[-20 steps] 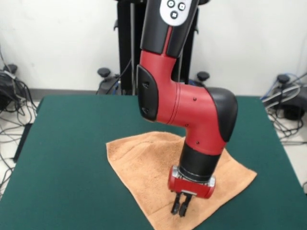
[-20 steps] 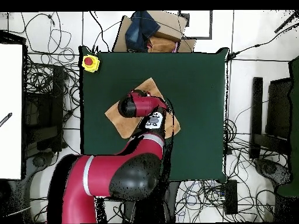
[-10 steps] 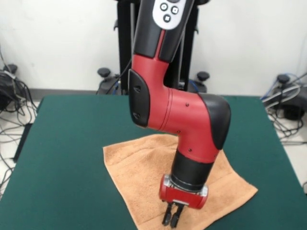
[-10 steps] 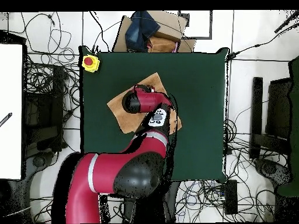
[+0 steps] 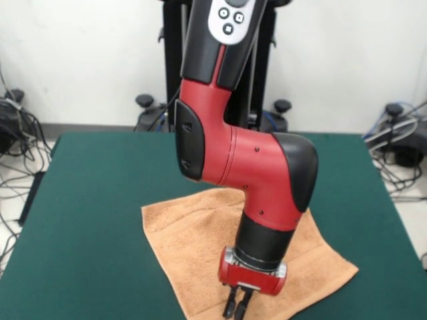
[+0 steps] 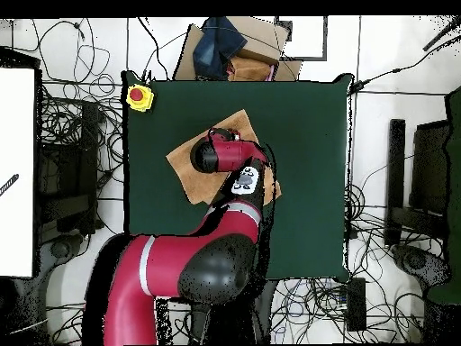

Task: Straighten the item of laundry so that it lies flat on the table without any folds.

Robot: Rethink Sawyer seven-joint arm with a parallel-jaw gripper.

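With the towel (image 5: 193, 243) lying nearly flat at the middle of the tabletop (image 5: 87, 200), the claw (image 5: 236, 309) is pinching clenched on the towel's near edge and should be dragging low, outward, keeping tension.

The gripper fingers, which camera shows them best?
The front view: the fingers point down, close together, over the peach-orange towel near its front edge. In the overhead view the arm's wrist hides them.
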